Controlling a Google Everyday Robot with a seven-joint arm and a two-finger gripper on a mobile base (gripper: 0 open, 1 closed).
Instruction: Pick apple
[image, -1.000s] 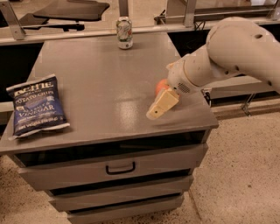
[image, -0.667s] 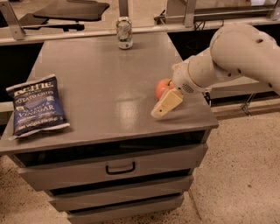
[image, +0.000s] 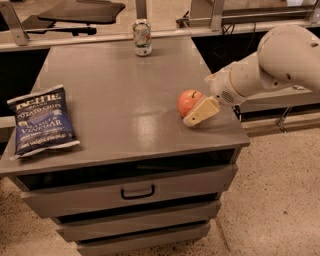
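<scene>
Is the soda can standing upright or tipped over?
Upright: the soda can stands on its base at the far edge of the table. The gripper is away from it, right beside the apple.

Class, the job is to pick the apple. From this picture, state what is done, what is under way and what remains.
Done: the approach; the tool is at the apple, near the right front corner of the cabinet top. In hand: the grasp, though the gripper is still open and does not grip the apple yet. Left: the lift, since the apple rests on the top.
</scene>
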